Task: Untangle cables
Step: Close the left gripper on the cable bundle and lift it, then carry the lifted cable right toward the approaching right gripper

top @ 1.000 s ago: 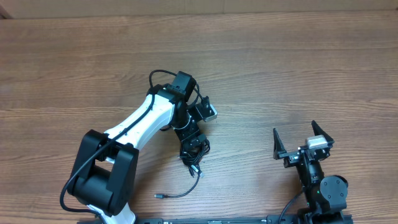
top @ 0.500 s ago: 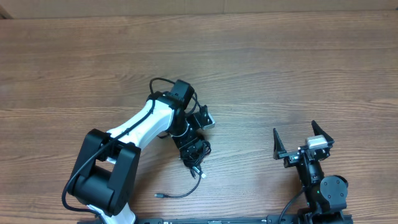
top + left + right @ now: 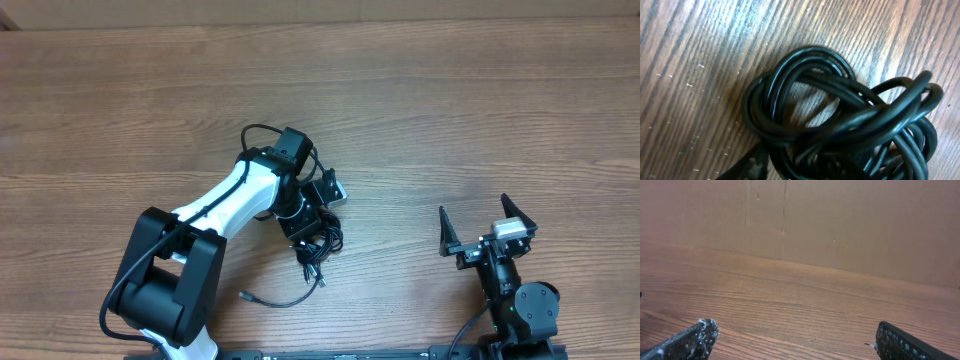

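Observation:
The cables lie as a knotted black bundle at mid-table, with one loose cord curving down-left to a small plug end. My left gripper is pressed down into the bundle's upper left. In the left wrist view the glossy loops of the cables fill the centre and lower right. One dark finger shows at the bottom edge, and cords are wedged between the jaws of the left gripper. My right gripper stands wide open at the lower right, far from the cables, and the right gripper holds nothing.
The wooden table stretches bare around the bundle. A brown cardboard wall stands behind the table in the right wrist view. The left arm's white link runs from its base at the lower left.
The left jaws have come together on the bundle. The bundle shifted slightly, and the loose plug end slid up and to the left. The right arm has not moved.

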`<action>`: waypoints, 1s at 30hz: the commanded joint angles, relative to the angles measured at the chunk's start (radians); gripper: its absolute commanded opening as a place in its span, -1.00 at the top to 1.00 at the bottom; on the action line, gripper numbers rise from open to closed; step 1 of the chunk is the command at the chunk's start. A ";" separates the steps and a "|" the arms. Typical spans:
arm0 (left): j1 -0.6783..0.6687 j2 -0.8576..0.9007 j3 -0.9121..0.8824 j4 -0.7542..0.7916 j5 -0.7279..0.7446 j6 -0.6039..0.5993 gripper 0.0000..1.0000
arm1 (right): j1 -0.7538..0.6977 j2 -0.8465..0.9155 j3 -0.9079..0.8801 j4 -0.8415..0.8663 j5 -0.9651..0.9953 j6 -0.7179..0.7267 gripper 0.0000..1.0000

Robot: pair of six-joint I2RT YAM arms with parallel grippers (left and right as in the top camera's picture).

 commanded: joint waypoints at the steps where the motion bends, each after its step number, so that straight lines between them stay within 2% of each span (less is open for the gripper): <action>1: -0.001 0.013 -0.005 0.014 0.012 -0.006 0.51 | -0.004 -0.006 -0.010 0.005 0.008 -0.004 -1.00; 3: -0.001 0.013 -0.005 0.022 0.011 -0.028 0.92 | -0.004 -0.006 -0.010 0.005 0.008 -0.004 -1.00; 13: -0.002 -0.007 0.030 0.053 -0.003 -0.363 0.92 | -0.004 -0.006 -0.010 0.005 0.008 -0.004 -1.00; 18: -0.002 -0.119 0.068 0.050 -0.076 -0.488 0.92 | -0.004 -0.006 -0.010 0.005 0.008 -0.004 -1.00; 23: -0.003 -0.330 0.075 0.058 -0.172 -0.550 0.91 | -0.004 -0.006 -0.010 0.005 0.008 -0.004 -1.00; 30: -0.003 -0.624 0.075 0.047 -0.222 -0.545 0.92 | -0.004 -0.006 -0.010 0.005 0.008 -0.004 -1.00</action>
